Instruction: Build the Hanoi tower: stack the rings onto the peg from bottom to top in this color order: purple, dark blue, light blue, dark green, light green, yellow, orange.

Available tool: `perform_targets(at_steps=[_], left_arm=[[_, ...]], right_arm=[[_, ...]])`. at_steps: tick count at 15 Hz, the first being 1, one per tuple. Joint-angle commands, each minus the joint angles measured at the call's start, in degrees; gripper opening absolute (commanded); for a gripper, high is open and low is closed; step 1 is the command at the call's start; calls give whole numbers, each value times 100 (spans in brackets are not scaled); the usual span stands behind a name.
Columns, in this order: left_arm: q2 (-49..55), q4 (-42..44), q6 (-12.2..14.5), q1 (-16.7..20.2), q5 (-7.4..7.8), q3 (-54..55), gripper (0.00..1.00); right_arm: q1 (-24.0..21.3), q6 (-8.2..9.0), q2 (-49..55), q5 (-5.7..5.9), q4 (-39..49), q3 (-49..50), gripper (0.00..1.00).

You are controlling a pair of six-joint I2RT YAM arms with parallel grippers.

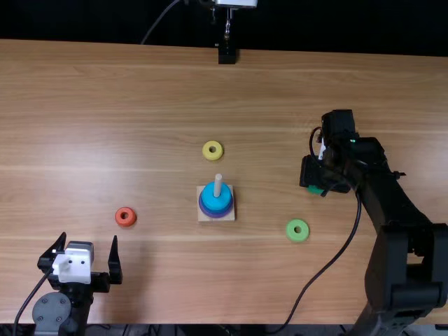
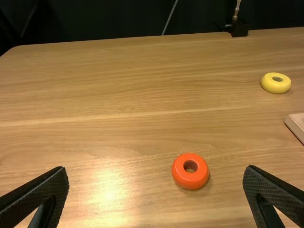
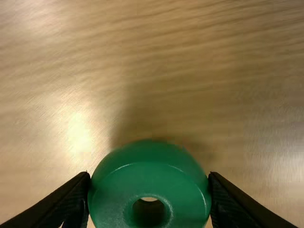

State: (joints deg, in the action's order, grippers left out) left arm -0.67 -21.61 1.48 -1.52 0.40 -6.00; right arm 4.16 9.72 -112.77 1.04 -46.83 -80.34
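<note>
Top view: the far edge of the desk runs straight across, with a small black block at it. A wide span of wood lies between that edge and the yellow ring, which sits just beyond the square base. On the base stands 1 upright peg, encircled by the light blue ring above the purple ring.

To the right, nearer the near edge, lies the light green ring; well apart to the left lies the orange ring.

The left pincer, near the orange ring, has its 2 fingers spread wide around nothing. The right pincer, well apart from the base, grasps the dark green ring between 2 fingers, as the right wrist view shows. A black cable curves between the right arm and the near edge.

A white plate on the left pincer bears small dark dots.
</note>
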Motion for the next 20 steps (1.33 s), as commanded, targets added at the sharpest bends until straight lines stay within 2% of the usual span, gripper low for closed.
perform_targets(at_steps=[1,7,9,12,20], left_arm=[[67,-466,63,-15,12,600,100],[67,-455,63,-6,12,600,100],[67,-466,63,-15,12,600,100],[67,-455,63,-15,12,600,100],[67,-455,63,-15,12,600,100]], right_arm=[[208,-202,493,-9,-312,-325,0],[1254,-202,1020,-19,-1936,-1547,0],[1623,-181,1020,-30,-2232,-1986,0],[2194,-117,1011,-30,-2390,-2469,0],[3082,-75,695,-41,-2421,-3199,0]])
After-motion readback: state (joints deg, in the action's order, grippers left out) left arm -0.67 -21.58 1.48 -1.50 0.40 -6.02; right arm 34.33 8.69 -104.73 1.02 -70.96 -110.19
